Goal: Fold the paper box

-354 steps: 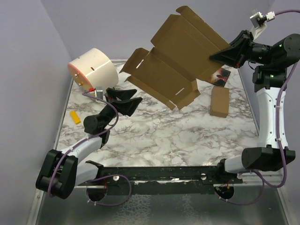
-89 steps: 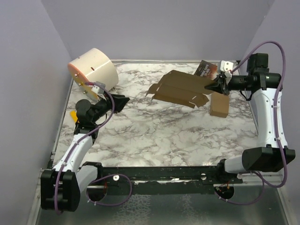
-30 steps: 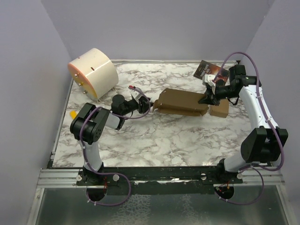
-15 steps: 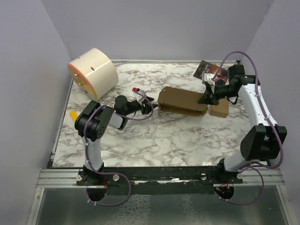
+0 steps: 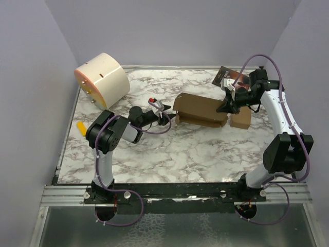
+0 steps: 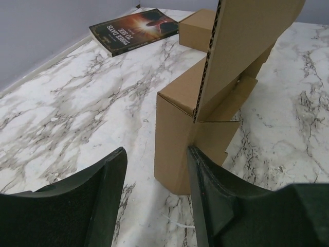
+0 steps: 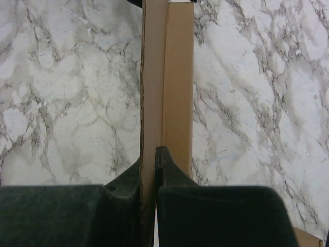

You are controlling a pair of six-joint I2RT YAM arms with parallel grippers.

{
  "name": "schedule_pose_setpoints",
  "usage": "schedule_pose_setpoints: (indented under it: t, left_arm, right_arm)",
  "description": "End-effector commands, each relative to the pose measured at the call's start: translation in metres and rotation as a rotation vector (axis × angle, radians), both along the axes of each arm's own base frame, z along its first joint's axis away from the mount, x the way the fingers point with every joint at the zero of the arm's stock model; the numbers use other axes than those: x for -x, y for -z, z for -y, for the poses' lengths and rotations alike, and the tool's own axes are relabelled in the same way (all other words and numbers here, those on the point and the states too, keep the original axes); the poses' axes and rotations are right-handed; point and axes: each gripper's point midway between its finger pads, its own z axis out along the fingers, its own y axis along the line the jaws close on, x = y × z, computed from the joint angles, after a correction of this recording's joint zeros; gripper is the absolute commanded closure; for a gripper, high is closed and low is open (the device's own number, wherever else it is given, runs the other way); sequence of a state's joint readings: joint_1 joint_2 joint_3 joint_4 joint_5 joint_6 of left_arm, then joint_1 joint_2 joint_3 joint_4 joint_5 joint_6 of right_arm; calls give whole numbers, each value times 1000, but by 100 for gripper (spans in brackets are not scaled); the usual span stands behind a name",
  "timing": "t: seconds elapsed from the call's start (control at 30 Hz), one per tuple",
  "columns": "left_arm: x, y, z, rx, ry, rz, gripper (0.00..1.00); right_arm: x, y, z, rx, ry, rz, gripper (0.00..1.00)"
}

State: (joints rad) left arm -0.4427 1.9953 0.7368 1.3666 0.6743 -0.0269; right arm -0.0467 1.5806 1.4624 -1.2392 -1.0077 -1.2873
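Observation:
The paper box (image 5: 199, 109) is plain brown cardboard, standing partly folded on the marble table, its lid panel still raised, right of centre. My right gripper (image 5: 224, 107) is shut on a thin cardboard panel at its right end; the right wrist view shows the panel (image 7: 169, 77) pinched edge-on between my fingers (image 7: 149, 170). My left gripper (image 5: 167, 119) is open at the box's left end. In the left wrist view a box corner (image 6: 177, 139) stands between the open jaws (image 6: 157, 175). The right finger (image 6: 216, 200) touches the corner's side. A raised flap (image 6: 241, 46) leans above it.
A smaller brown cardboard box (image 5: 240, 118) lies just right of the paper box, also in the left wrist view (image 6: 203, 28). A dark printed booklet (image 5: 227, 77) lies at the back right. A white cylinder (image 5: 102, 80) stands back left. A yellow piece (image 5: 80, 126) lies at the left edge.
The right gripper brought the box down from the air onto the table, now partly folded with its lid still up. In the last second the left gripper slid right to the box's left end.

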Motion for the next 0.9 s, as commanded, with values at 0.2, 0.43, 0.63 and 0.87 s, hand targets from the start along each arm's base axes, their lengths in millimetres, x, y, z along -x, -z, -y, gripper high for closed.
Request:
schedule_pose_setpoints:
  t: [0.2,0.43,0.63,0.87]
  left_arm:
    - [5,-8,18,24,52,91,46]
    - [11,-2,25,30,99,48,50]
    - [12,1,26,31,103,34,51]
    - [19,-1,27,47,126,35,51]
  right_arm:
    - [-1,7,0,-5,2,-61,99]
    - [-1,9,1,1,9,-65,99]
    - [-2,11,1,3,13,-69,99]
    - [-1,10,1,1,15,-70,99]
